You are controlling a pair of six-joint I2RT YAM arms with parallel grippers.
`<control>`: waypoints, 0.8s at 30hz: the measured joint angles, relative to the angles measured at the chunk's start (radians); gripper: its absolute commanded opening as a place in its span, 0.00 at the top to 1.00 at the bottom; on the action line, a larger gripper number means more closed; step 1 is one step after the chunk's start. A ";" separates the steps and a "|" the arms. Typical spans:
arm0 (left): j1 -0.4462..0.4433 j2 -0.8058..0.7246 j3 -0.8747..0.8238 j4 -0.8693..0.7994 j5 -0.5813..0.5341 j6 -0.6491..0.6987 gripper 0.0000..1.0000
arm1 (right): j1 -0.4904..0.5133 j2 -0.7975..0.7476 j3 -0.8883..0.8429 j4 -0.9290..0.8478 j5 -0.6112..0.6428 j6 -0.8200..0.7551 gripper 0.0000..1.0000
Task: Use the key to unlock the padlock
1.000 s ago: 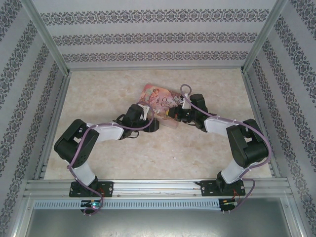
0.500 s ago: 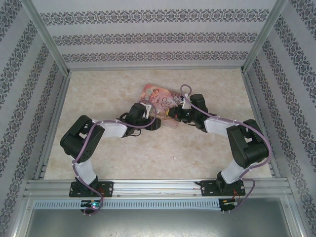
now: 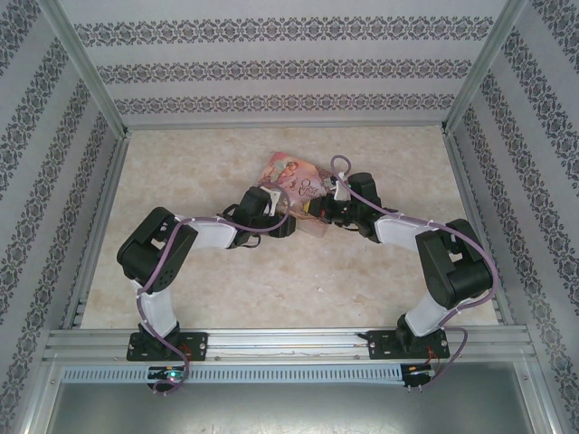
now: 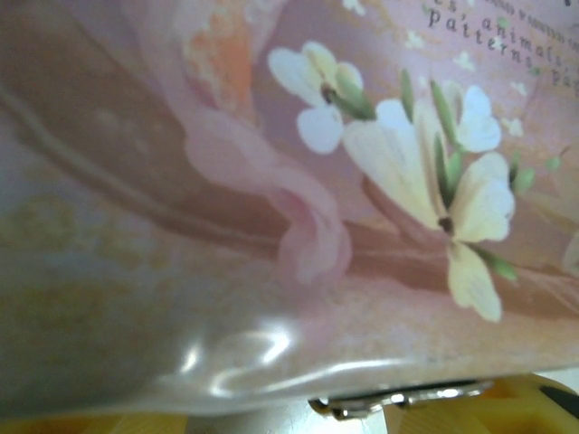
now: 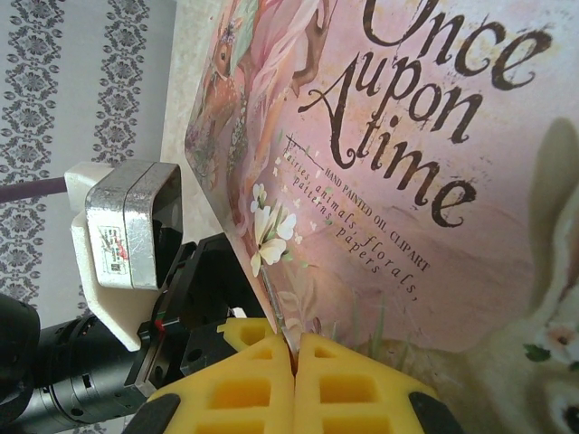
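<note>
Beige marbled tabletop (image 3: 226,298), patterned walls (image 3: 271,68)

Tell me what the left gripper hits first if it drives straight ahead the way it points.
The pink illustrated tin: its painted face stands right in front of the left gripper, very close. A metal fitting on its lower edge sits nearest the fingers, so that may touch first; depth is unclear.

Right gripper (image 5: 294,362): my fingers (image 5: 244,384) are yellow blocks with square recesses moulded in, black shoulders outboard of them.
Left arm (image 3: 215,237), behind its jaws: silver camera box (image 5: 136,217) with a small printed label, on a white bracket; round black housing further back.
Purple cable (image 5: 27,190) trails behind.
Right arm (image 3: 407,231): white links, black joints, as on the left.
</note>
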 measured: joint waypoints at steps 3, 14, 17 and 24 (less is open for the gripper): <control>0.000 0.005 0.000 0.002 0.007 0.000 0.50 | 0.000 -0.001 0.000 0.000 0.000 0.000 1.00; 0.001 0.026 0.007 0.007 0.025 -0.005 0.60 | 0.000 -0.002 0.000 -0.004 0.001 0.000 1.00; 0.001 0.030 0.009 0.008 0.025 -0.005 0.63 | 0.000 -0.003 0.000 -0.006 0.001 0.000 1.00; 0.000 0.031 0.009 0.010 0.026 -0.008 0.70 | 0.000 -0.007 0.000 -0.012 0.001 0.000 1.00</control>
